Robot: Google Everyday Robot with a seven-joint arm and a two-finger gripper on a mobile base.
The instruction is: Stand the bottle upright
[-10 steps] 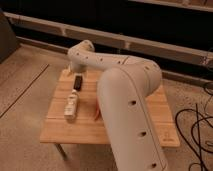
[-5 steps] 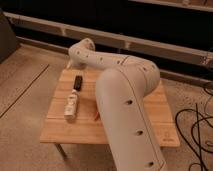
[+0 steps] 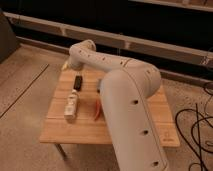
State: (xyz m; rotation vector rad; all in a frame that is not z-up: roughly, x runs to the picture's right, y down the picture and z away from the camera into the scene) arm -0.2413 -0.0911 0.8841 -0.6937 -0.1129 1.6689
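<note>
Speckled flooring and a dark back wall surround a small wooden table [image 3: 60, 128], seen in the single camera view from above and behind the robot's arm [image 3: 127, 95]. On the table's left half the bottle [image 3: 71, 106] lies flat on its side. Its long axis runs from the near edge toward the far edge, and the narrower end seems to point away, at a small dark block [image 3: 78, 81] just beyond it. A red chili [image 3: 96, 109] lies just beside the bottle. The gripper [image 3: 67, 64] hangs at the table's far left corner; whether it is released or clenched cannot be told. From the gripper, the bottle lies toward the camera, past the block, so I judge the coming move must come nearward roughly along the bottle's axis.
</note>
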